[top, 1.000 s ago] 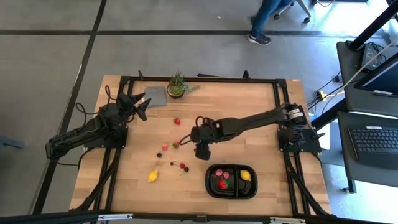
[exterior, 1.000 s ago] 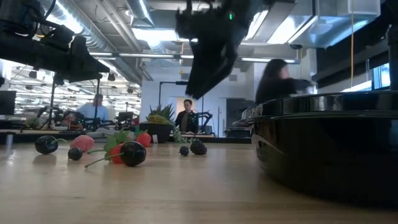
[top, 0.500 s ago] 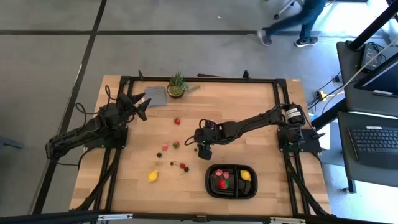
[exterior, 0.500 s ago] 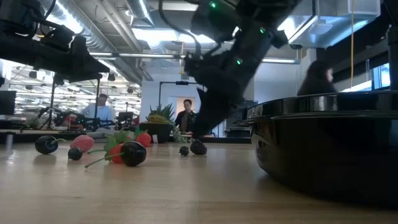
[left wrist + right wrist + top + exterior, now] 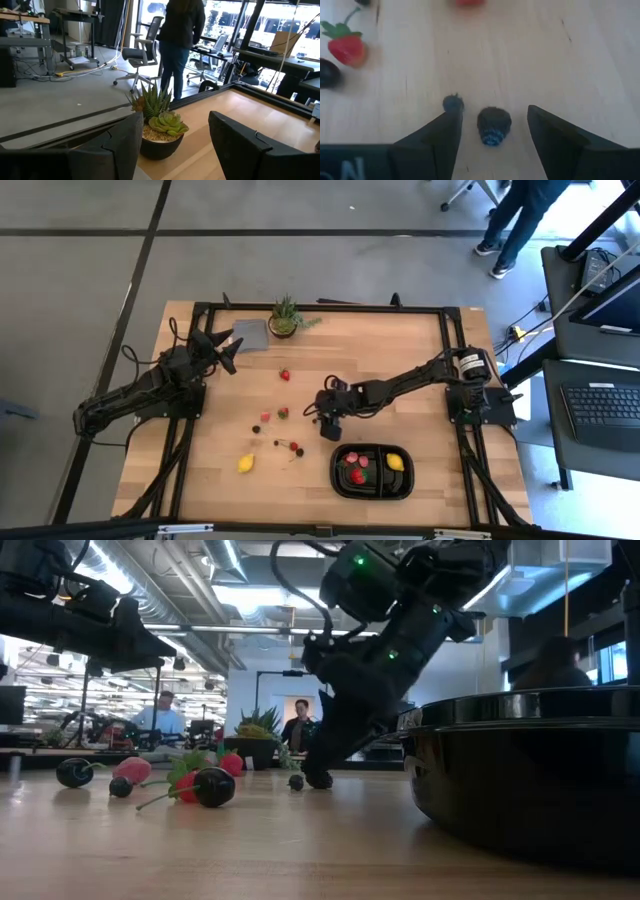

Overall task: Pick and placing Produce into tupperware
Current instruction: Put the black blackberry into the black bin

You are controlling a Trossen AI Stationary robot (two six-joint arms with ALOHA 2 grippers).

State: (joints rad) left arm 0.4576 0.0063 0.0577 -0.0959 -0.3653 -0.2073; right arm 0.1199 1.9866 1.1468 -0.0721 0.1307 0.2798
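My right claw (image 5: pixel 490 132) sat low on the tabletop (image 5: pixel 400 350), fingers spread around a dark berry (image 5: pixel 494 125), not gripping. The tupperware (image 5: pixel 372 471) lay nearby. My left claw (image 5: pixel 172 145) waited, fingers apart.

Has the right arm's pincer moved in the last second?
Yes. The right pincer has come down to the table and shifted slightly toward the black tray, now straddling a dark berry.

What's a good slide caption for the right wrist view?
Right gripper open, straddling a dark berry on the wooden table, strawberry nearby.
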